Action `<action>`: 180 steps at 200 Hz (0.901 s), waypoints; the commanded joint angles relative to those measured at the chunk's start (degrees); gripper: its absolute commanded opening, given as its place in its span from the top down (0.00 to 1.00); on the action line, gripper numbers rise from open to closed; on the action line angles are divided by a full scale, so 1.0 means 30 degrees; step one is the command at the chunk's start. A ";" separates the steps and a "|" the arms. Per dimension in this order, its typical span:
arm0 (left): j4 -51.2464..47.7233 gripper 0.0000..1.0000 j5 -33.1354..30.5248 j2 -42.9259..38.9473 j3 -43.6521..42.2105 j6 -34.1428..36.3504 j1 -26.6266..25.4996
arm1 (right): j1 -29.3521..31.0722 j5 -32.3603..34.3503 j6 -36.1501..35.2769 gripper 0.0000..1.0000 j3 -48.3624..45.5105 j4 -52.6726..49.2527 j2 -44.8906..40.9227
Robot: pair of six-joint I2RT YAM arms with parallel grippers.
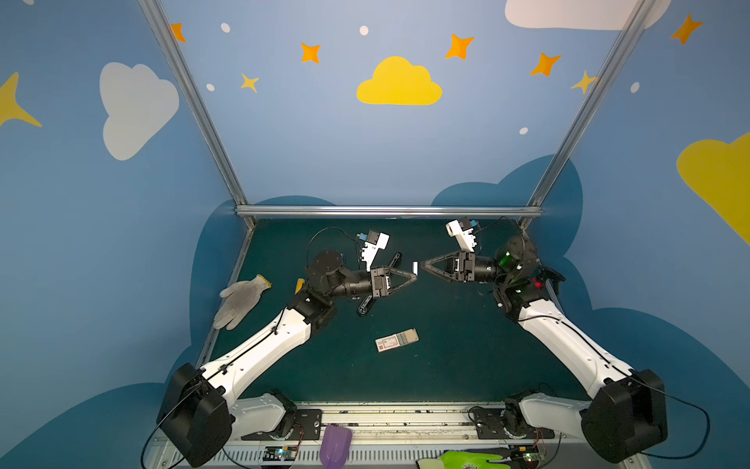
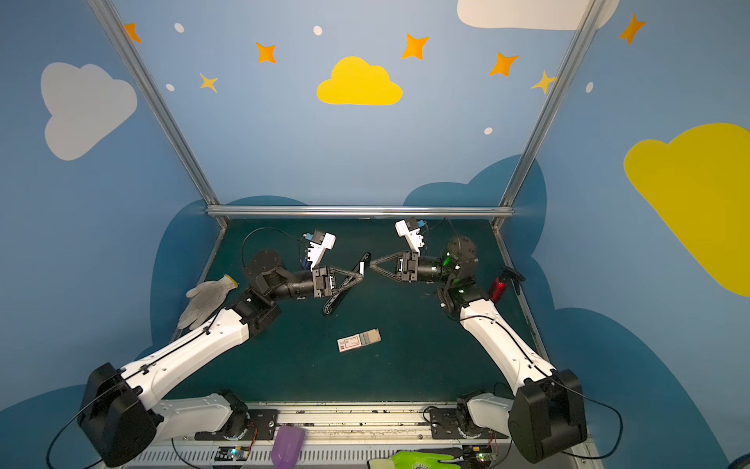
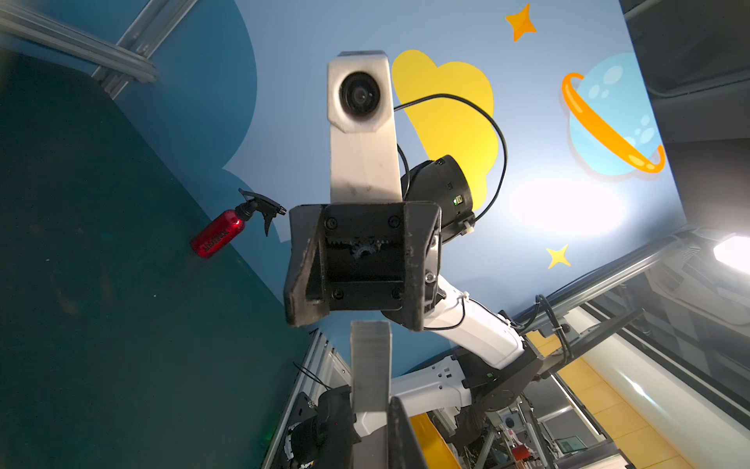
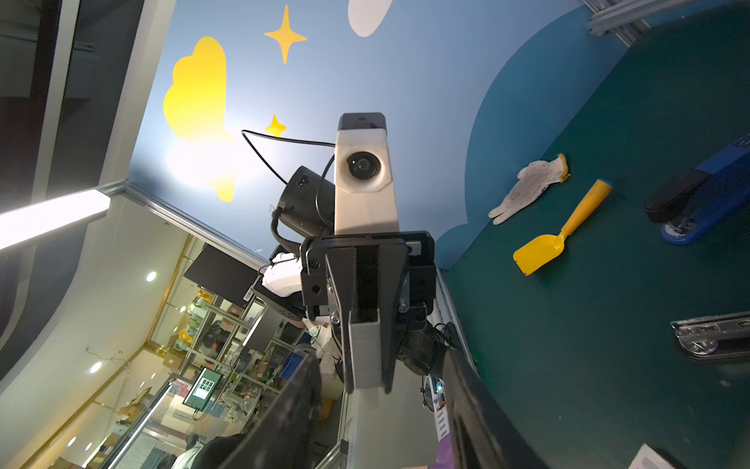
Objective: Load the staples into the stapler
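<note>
So a strip of staples (image 1: pixel 414 268) is pinched at the very tip of the left claw (image 1: pixel 414 276), sticking out past the fingertips and held up in the air over the middle of the tabletop (image 1: pixel 466 357). The right claw (image 1: pixel 424 265) is pointed straight at it, pretty much tip to tip, with its jaws spread. In the right wrist view the free end of the strip is seen between the two spread fingers (image 4: pixel 292 406), and no contact can be made out there. The stapler (image 1: pixel 366 302) is laid open on the tabletop under and behind the left claw. In the right wrist view its blue and black top is seen swung well away from the metal tray. The box (image 1: pixel 397 340) is found nearer the front, flat on the tabletop and slid partly open, with grey rows showing at one end. A grey glove (image 1: pixel 239 300) and a yellow scoop (image 4: pixel 560 235) are parked off to the left, and a red spray bottle (image 3: pixel 219 233) is lying by the right edge.
</note>
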 commanded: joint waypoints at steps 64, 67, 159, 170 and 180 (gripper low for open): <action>0.1767 0.84 0.0633 -0.0237 -0.0269 -0.0796 -0.0219 | 0.1115 -0.0583 0.0933 0.59 0.1289 0.2570 0.0641; 0.1760 0.84 0.0607 -0.0240 -0.0269 -0.0796 -0.0233 | 0.1141 -0.0581 0.0937 0.59 0.1292 0.2678 0.0642; 0.1632 0.84 0.0386 -0.0387 -0.0386 -0.0756 -0.0234 | 0.1294 -0.0652 0.0908 0.84 0.1160 0.2881 0.0584; 0.1512 0.83 0.0273 -0.0419 -0.0415 -0.0708 -0.0254 | 0.1271 -0.0655 0.0908 0.86 0.1146 0.2881 0.0542; 0.1417 0.81 0.0164 -0.0447 -0.0413 -0.0653 -0.0256 | 0.1270 -0.0627 0.0892 0.87 0.1149 0.2881 0.0529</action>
